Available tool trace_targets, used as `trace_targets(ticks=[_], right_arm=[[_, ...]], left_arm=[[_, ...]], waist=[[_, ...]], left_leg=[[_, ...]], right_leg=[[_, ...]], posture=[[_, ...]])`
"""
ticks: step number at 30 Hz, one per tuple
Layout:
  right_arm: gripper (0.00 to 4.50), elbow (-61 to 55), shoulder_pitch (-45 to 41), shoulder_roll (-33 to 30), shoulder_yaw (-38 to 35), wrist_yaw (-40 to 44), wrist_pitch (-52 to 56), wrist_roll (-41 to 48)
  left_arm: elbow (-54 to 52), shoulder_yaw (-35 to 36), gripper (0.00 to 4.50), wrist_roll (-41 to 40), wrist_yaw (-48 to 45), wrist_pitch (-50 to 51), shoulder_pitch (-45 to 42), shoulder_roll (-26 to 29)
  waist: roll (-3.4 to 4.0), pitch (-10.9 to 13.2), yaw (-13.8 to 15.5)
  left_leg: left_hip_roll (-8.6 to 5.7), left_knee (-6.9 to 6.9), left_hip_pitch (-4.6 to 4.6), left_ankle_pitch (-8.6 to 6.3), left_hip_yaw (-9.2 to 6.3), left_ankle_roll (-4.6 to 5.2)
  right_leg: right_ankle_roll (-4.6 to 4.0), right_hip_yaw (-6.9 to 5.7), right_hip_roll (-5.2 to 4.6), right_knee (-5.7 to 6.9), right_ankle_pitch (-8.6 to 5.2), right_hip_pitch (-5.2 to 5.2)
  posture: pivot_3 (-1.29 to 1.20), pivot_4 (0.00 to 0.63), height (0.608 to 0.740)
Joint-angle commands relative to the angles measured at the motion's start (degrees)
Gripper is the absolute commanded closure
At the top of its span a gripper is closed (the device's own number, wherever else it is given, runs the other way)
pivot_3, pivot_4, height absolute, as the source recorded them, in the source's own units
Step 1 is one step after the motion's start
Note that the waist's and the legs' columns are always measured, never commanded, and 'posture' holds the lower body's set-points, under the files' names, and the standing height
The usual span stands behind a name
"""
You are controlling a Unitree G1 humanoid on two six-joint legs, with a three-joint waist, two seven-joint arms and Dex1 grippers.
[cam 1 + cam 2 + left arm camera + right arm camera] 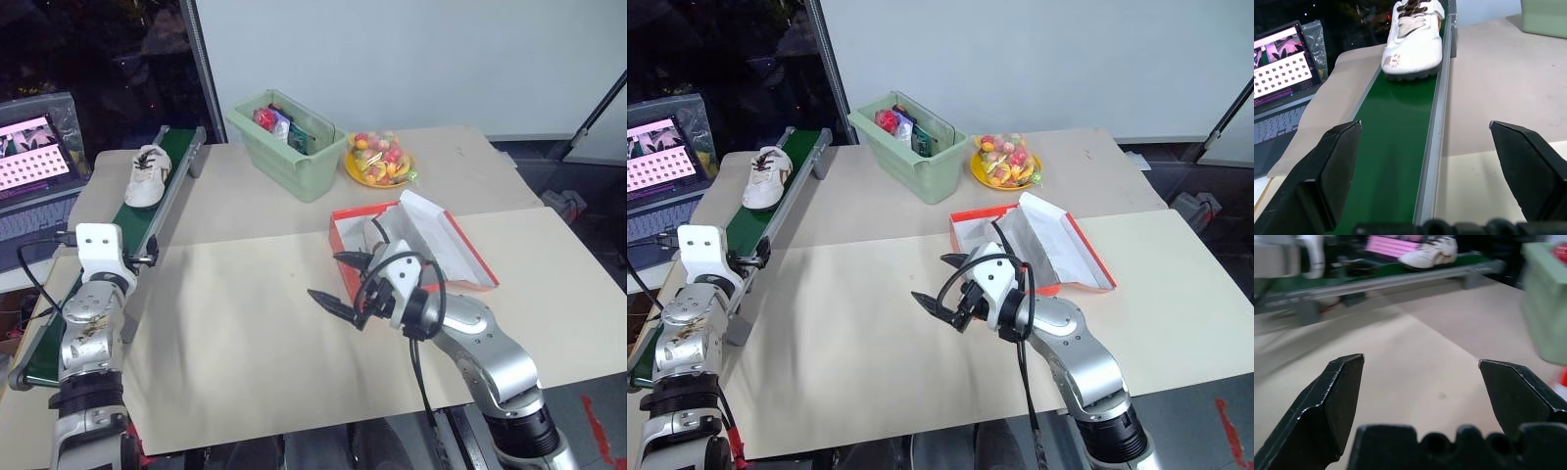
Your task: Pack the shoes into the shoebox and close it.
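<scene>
A white shoe with dark laces lies on a green conveyor belt at the left of the table. My left gripper hovers open over the near part of that belt, pointing along it, with the shoe well ahead of its fingers. The red-orange shoebox stands open right of centre, its lid tipped back and white paper inside. My right gripper is open and empty just in front and to the left of the box, pointing left across the bare tabletop towards the belt.
A pale green bin with packets stands at the back centre. A yellow plate of colourful sweets is beside it. A laptop sits left of the belt. The beige table spreads between belt and box.
</scene>
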Motion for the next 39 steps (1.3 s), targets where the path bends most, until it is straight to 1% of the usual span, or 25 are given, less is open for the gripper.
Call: trace_targets(ticks=[1, 7, 11, 15, 20, 22, 27, 28, 29, 30, 35, 39], right_arm=[[0.02, -2.5, -0.2, -1.5, 0.5, 3.4, -2.5, 1.9], [0.02, -2.5, -0.7, -2.5, 0.9, 4.3, -2.0, 1.8], [0.02, -2.5, -0.8, -2.0, 0.8, 3.5, -1.4, 2.1], [0.02, -2.8, -0.7, -1.9, 0.8, 2.9, -1.2, 2.2], [0.02, -3.2, -0.8, -1.9, 0.4, 1.9, -0.7, 2.3], [0.02, -3.3, -1.0, -2.0, 0.0, 1.5, -0.5, 2.4], [0.02, -3.3, -1.5, -2.2, -0.7, 0.5, 0.0, 2.8], [0.00, -3.3, -1.5, -2.2, -0.9, 0.3, 0.1, 2.9], [0.00, -3.2, -1.6, -2.3, -1.1, 0.1, 0.1, 2.9], [0.00, -3.0, -1.7, -2.3, -1.3, -0.1, 0.1, 2.9], [0.00, -2.8, -2.1, -2.2, -1.7, -1.0, 0.4, 2.9], [0.00, -2.8, -2.4, -1.9, -2.0, -1.9, 0.8, 3.1]], left_arm=[[0.4, 1.4, 0.00, -0.5, -0.5, 0.4, -0.3, 2.3], [1.2, 2.0, 0.00, -0.7, -0.6, 1.1, -0.6, 4.9], [3.8, 2.4, 0.00, -0.8, -1.4, 1.3, -1.6, 7.6], [5.2, 2.1, 0.00, -1.1, -2.1, 1.6, -1.9, 8.4], [6.3, 0.6, 0.00, -1.3, -2.8, 3.0, -1.9, 7.0], [6.2, 0.1, 0.00, -1.9, -2.8, 5.0, -1.7, 5.9], [3.4, -1.2, 0.00, -2.5, -4.0, 8.2, -0.8, 3.6], [2.4, -1.3, 0.53, -2.7, -4.2, 8.3, -0.6, 3.2], [1.6, -1.4, 0.75, -2.8, -4.1, 8.5, -0.7, 2.7], [1.3, -1.4, 1.06, -2.8, -4.0, 8.8, -0.9, 2.4], [1.8, -1.2, 2.76, -2.2, -3.7, 9.4, -1.6, 2.4], [2.0, -1.4, 3.68, -1.8, -3.7, 9.8, -2.0, 2.6]], waist=[[-0.01, 0.0, 0.0], [-0.06, 0.0, 0.0], [-0.08, 0.0, 0.1], [-0.08, 0.0, 0.1], [-0.08, 0.0, 0.3], [-0.08, 0.0, 0.4], [-0.05, 0.0, 0.8], [-0.05, 0.0, 1.0], [-0.05, 0.0, 1.4], [-0.05, 0.0, 1.6], [-0.05, 0.0, 2.1], [-0.03, 0.0, 2.1]], left_leg=[[0.00, 0.00, 0.00, 0.00, 0.00, 0.00], [0.01, 0.00, 0.00, 0.00, -0.01, 0.00], [0.02, 0.00, -0.01, -0.01, -0.01, -0.01], [0.02, -0.01, 0.00, -0.01, 0.00, -0.02], [0.03, -0.01, 0.00, -0.02, -0.01, -0.03], [0.03, -0.01, 0.01, -0.02, 0.00, -0.03], [0.03, -0.01, 0.01, -0.02, 0.00, -0.03], [0.03, -0.01, 0.02, -0.02, 0.00, -0.03], [0.02, -0.01, 0.02, -0.01, 0.00, -0.03], [0.02, 0.00, 0.02, -0.01, -0.01, -0.03], [0.00, 0.03, 0.03, -0.01, -0.02, -0.03], [0.03, 0.02, 0.07, 0.00, -0.03, -0.05]], right_leg=[[0.00, 0.00, 0.00, -0.01, 0.00, 0.00], [0.00, -0.01, 0.01, 0.00, 0.00, -0.01], [0.00, -0.01, 0.00, 0.00, 0.00, -0.02], [0.00, -0.01, 0.00, -0.01, 0.00, -0.01], [0.00, -0.03, 0.01, 0.01, 0.00, -0.01], [0.00, -0.03, 0.00, 0.01, 0.00, 0.01], [0.00, -0.03, 0.01, 0.02, 0.00, 0.00], [0.00, -0.03, 0.00, 0.02, 0.00, 0.00], [0.00, -0.03, 0.00, 0.02, 0.00, 0.01], [0.00, -0.04, 0.00, 0.01, 0.00, 0.03], [0.00, -0.10, -0.02, 0.00, 0.00, 0.08], [-0.02, -0.12, 0.00, 0.05, 0.01, 0.09]], posture=[[0.00, 0.150, 0.740], [0.00, 0.150, 0.740], [0.00, 0.150, 0.740], [0.00, 0.150, 0.740], [0.00, 0.150, 0.740], [0.00, 0.150, 0.740], [0.00, 0.150, 0.740], [0.00, 0.150, 0.740], [0.00, 0.150, 0.740], [0.00, 0.150, 0.740], [0.00, 0.150, 0.740], [0.00, 0.150, 0.740]])
